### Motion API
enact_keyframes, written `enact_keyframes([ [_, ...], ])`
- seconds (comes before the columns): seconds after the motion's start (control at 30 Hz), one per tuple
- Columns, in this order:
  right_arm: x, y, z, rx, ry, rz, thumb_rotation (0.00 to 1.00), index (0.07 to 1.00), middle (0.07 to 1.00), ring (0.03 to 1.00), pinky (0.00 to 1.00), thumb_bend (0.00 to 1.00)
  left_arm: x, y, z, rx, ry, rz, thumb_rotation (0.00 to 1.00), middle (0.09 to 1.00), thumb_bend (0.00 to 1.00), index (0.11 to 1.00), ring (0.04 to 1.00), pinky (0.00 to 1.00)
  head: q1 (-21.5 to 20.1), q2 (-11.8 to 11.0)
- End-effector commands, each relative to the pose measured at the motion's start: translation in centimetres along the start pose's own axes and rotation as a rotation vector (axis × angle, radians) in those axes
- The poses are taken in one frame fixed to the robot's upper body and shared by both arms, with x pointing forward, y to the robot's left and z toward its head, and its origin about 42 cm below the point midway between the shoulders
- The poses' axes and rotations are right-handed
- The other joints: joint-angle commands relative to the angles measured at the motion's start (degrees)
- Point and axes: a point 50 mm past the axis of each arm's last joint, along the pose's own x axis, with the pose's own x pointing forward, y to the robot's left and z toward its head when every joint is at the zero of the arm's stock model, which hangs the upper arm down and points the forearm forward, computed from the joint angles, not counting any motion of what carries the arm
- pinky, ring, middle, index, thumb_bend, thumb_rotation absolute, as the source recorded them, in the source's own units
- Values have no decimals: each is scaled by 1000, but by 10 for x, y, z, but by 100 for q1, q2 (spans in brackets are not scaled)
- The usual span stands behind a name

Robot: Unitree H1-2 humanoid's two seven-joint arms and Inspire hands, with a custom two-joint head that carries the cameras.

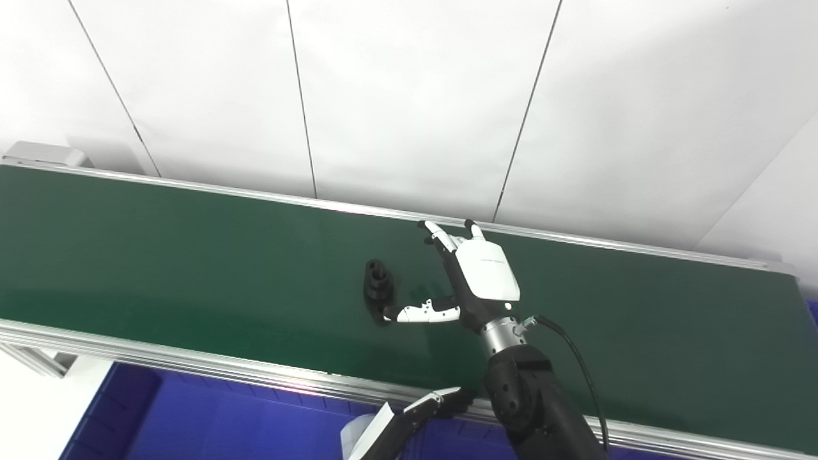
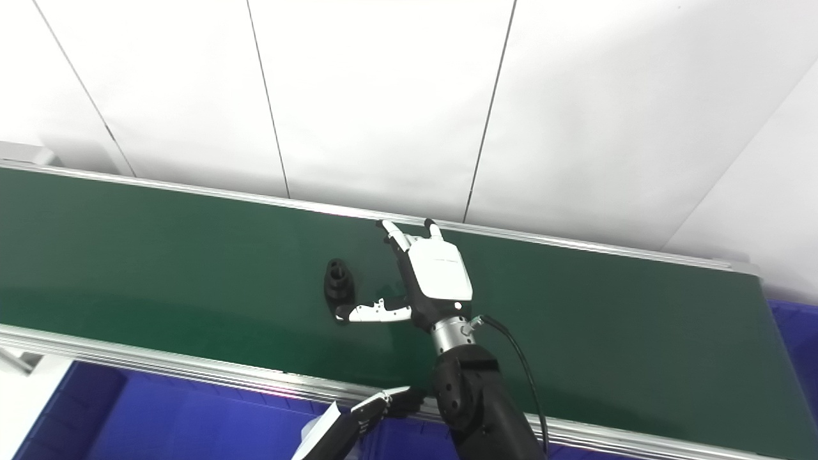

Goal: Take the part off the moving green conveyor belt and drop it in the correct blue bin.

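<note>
We see the green belt running across the view, with a blue bin below its near rail. Our right hand hovers over the belt, fingers spread, thumb reaching toward the black part, which sits on the belt just left of that hand. Our left hand shows only partly at the near rail; we cannot tell its state.
</note>
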Motion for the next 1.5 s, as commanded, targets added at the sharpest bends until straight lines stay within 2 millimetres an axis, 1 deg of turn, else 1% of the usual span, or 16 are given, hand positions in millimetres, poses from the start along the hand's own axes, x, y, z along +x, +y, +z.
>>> enact_keyframes([
  [0.0, 12, -12, 20, 16, -39, -49, 728, 895, 797, 789, 1000, 1000, 4, -2, 10, -21, -60, 12, 825, 846, 1000, 831, 830, 836, 3, 6],
  [0.27, 10, -7, 23, 30, -25, -27, 728, 896, 805, 798, 1000, 1000, 4, -3, 11, -12, -63, 14, 831, 844, 1000, 830, 824, 826, 31, 23],
  [0.6, 14, 0, 15, 7, 31, -3, 734, 893, 803, 796, 1000, 1000, 0, -4, 12, -15, -65, 12, 829, 847, 994, 834, 828, 832, 54, 76],
  [0.7, 14, 4, 12, 4, 42, 6, 717, 888, 797, 791, 1000, 999, -1, -5, 14, -14, -66, 14, 827, 847, 990, 833, 827, 830, 68, 90],
  [0.97, 13, 14, 0, -9, 90, 43, 712, 894, 787, 785, 1000, 998, -3, -6, 16, -20, -69, 15, 819, 848, 985, 829, 830, 838, 71, 131],
  [1.07, 14, 18, -4, -26, 95, 39, 704, 878, 739, 734, 949, 994, -4, -6, 16, -24, -67, 14, 818, 853, 987, 832, 838, 850, 71, 143],
  [1.37, 10, 27, -10, -35, 111, 48, 684, 875, 696, 685, 925, 986, -6, -7, 18, -21, -69, 15, 821, 854, 999, 832, 836, 844, 97, 183],
  [1.47, 8, 29, -12, -37, 117, 48, 641, 871, 650, 656, 895, 956, -6, -7, 18, -27, -68, 16, 819, 855, 995, 832, 838, 846, 100, 199],
])
